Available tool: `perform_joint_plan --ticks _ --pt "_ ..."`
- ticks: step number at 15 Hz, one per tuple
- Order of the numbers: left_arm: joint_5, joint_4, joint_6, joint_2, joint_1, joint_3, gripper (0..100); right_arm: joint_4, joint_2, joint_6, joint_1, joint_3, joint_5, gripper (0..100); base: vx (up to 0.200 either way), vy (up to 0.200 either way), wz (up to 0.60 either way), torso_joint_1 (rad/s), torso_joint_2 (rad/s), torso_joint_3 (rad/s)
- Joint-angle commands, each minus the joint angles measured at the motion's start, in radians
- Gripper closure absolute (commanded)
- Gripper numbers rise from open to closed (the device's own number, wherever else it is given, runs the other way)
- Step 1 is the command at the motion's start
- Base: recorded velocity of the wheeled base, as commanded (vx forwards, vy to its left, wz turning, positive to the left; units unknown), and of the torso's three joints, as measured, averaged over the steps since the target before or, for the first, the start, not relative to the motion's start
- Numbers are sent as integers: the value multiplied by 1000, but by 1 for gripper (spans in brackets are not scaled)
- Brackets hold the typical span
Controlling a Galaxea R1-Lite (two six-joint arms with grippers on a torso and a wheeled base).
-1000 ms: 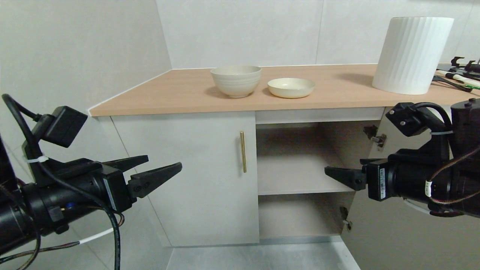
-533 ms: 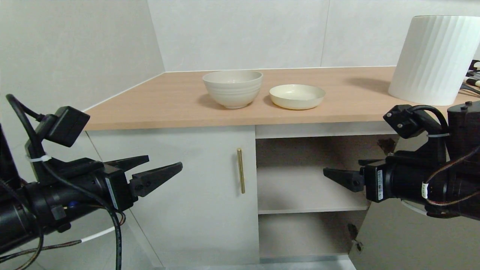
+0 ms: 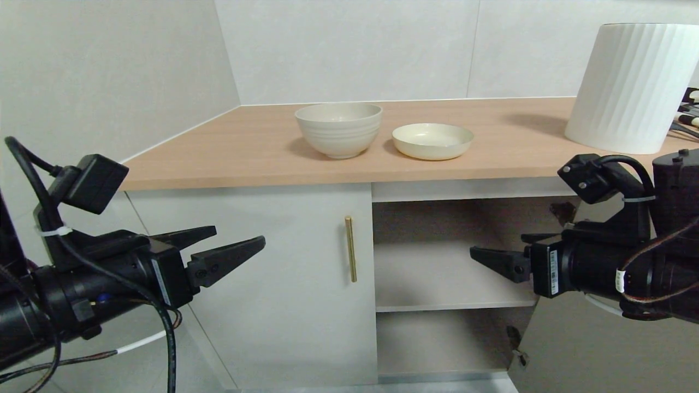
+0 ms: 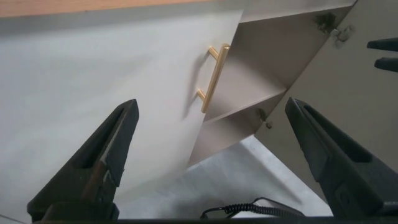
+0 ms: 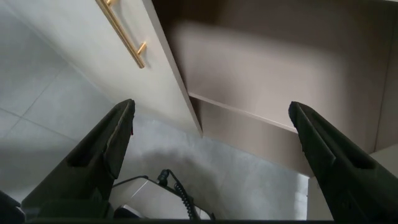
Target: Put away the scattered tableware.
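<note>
A deep cream bowl (image 3: 338,128) and a shallow cream dish (image 3: 432,140) stand side by side on the wooden countertop (image 3: 246,155), apart from each other. Both arms hang below counter height, in front of the cabinet. My left gripper (image 3: 240,234) is open before the closed left door (image 3: 273,284) and holds nothing. My right gripper (image 3: 496,244) is open too, level with the open right compartment's shelf (image 3: 437,278). The left wrist view has the open left gripper (image 4: 211,102) facing the gold handle (image 4: 213,78). The right wrist view has the open right gripper (image 5: 210,106) facing the shelf (image 5: 249,115).
A tall white ribbed container (image 3: 628,87) stands on the counter at the right, with utensils (image 3: 689,112) behind it. The cabinet's right door (image 3: 568,349) is swung open beneath my right arm. A tiled wall (image 3: 109,82) closes off the left side.
The head camera shifted a second ago, so the counter and cabinet now sit lower and nearer in the picture. Both grippers stay open and the tableware has not moved.
</note>
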Motion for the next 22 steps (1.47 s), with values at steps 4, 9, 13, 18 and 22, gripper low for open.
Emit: perform_joint_plan --ticks 4,9,13,18,22 --pt "0 -1 -1 3 0 2 0 0 0 0 0 0 0 0 0 0 0 39 -156 -118" --pt "0 -1 -1 15 0 2 0 0 12 0 0 0 0 0 0 0 0 133 -399 -286" --pt "0 -1 -1 20 0 2 0 0 26 0 0 -1 0 0 0 0 0 177 -478 -290" --pt "0 -2 -1 34 0 2 0 0 25 0 0 -1 0 0 0 0 0 198 -483 -285" --pt "-4 1 -1 35 0 3 0 -13 41 0 0 -11 1 0 0 0 0 219 -496 -287"
